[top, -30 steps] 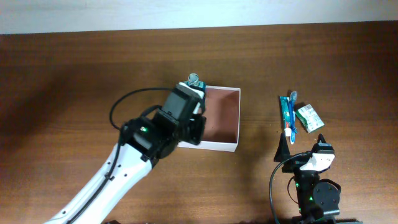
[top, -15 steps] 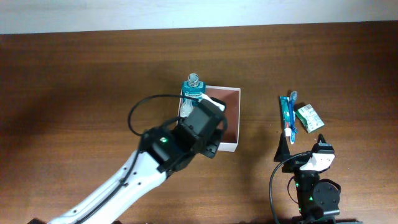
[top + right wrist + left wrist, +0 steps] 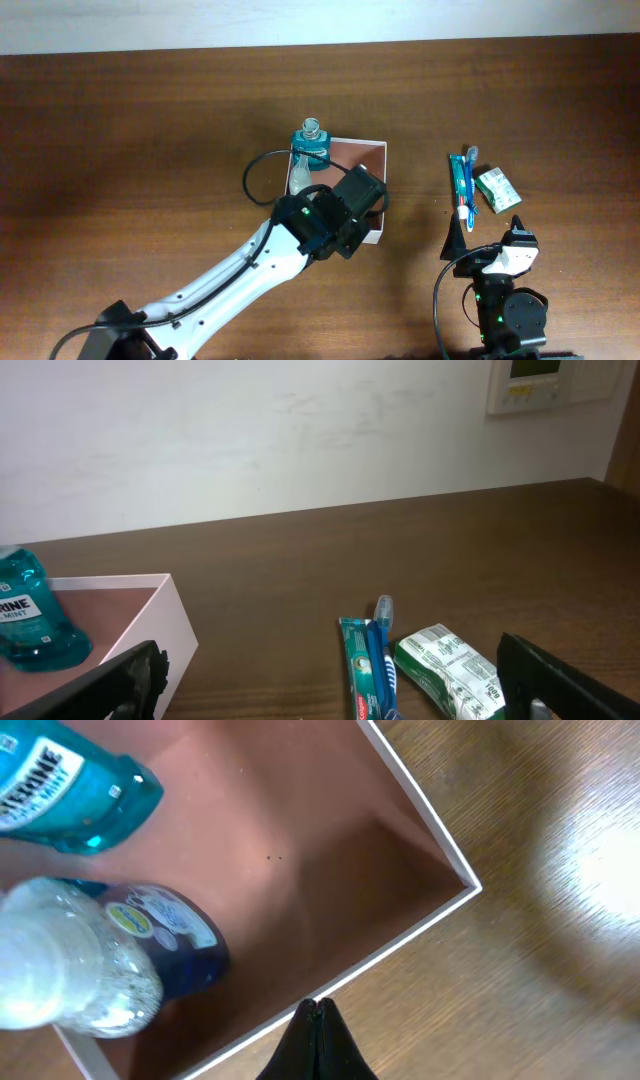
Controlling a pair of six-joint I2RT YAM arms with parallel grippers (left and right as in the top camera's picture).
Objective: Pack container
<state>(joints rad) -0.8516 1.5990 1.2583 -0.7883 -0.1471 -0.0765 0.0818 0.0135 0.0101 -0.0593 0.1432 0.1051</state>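
Note:
The container (image 3: 372, 150) is a shallow white box with a reddish-brown inside, at the table's middle. A teal mouthwash bottle (image 3: 311, 140) stands in its back left corner. A second bottle with a blue label and clear cap (image 3: 298, 176) is beside it. My left gripper (image 3: 362, 192) is shut and empty, its tips over the box's front wall (image 3: 400, 945). The left wrist view shows both bottles, the teal one (image 3: 70, 790) and the blue-labelled one (image 3: 110, 965). My right gripper (image 3: 340, 705) is open and empty, facing a toothpaste tube (image 3: 360, 675) and toothbrush (image 3: 384, 645).
The toothpaste and toothbrush (image 3: 461, 185) lie side by side right of the box. A small green-and-white packet (image 3: 496, 189) lies beside them, also in the right wrist view (image 3: 450, 670). The right arm base (image 3: 505, 300) sits at the front right edge.
My left arm has swung right and toward the front across the box, uncovering the teal bottle, which stays in the back left corner. The right arm has not moved.

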